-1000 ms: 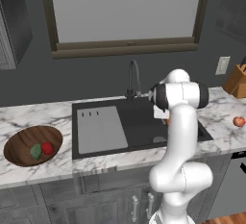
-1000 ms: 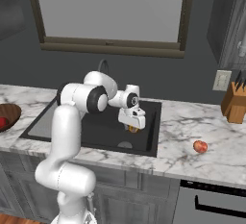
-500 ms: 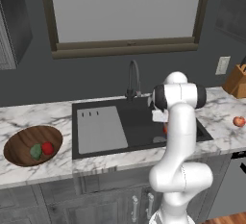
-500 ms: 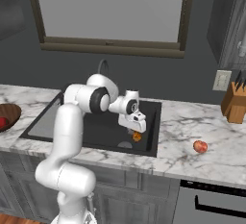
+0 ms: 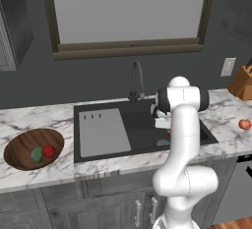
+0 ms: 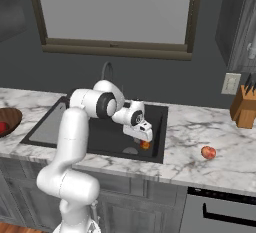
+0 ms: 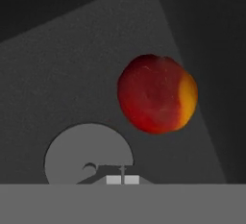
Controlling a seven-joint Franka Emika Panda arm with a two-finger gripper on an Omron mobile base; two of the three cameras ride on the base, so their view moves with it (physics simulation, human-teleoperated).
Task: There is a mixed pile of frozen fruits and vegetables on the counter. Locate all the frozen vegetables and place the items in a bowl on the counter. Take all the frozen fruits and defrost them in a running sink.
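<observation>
Marble counter [image 6: 190, 152] runs around the black sink [image 6: 107, 139], where the gripper [image 6: 143, 138] hangs over the basin with its jaws together. Just beneath it sits a round red-orange fruit [image 7: 157, 93], no long axis to tell, yellow blush turned aside; whether it is held I cannot tell. Another fruit [image 6: 208, 152] lies well apart on the counter. A bowl [image 5: 22, 149] holds a green lump [image 5: 37, 155] and a red item [image 5: 48, 151].
</observation>
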